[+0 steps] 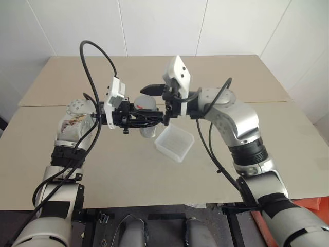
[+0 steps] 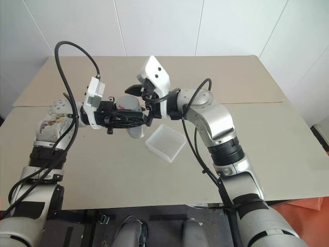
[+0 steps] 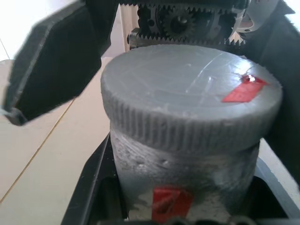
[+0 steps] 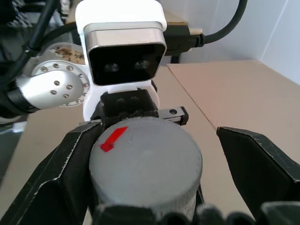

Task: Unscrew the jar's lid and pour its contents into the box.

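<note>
- The left gripper [image 1: 134, 117] is sitting up above the tan tabletop [image 1: 128, 170], pointing sideways toward the right arm, and its black fingers are pinching tight on the jar [image 3: 183, 180], holding it in the air.
- In the left wrist view the jar is showing a cloudy clear wall with a red patch [image 3: 171, 202] low on it, wedged between the black fingers on both sides.
- The lid [image 4: 145, 161] is still sitting on the jar: grey, round, ribbed around its edge, with a small strip of red tape [image 4: 113, 138] on its flat top.
- The right gripper [image 4: 154, 154] is coming in from the other side with its fingers spread wide around the lid. One finger [image 4: 65, 173] is looking like it's right up against the lid's edge, and the other one [image 4: 262, 164] is standing well clear, so it isn't gripping anything.
- The box [image 1: 175, 143] is lying on the table just below and a bit right of the jar, a shallow square see-through tray, and nothing is touching it.
</note>
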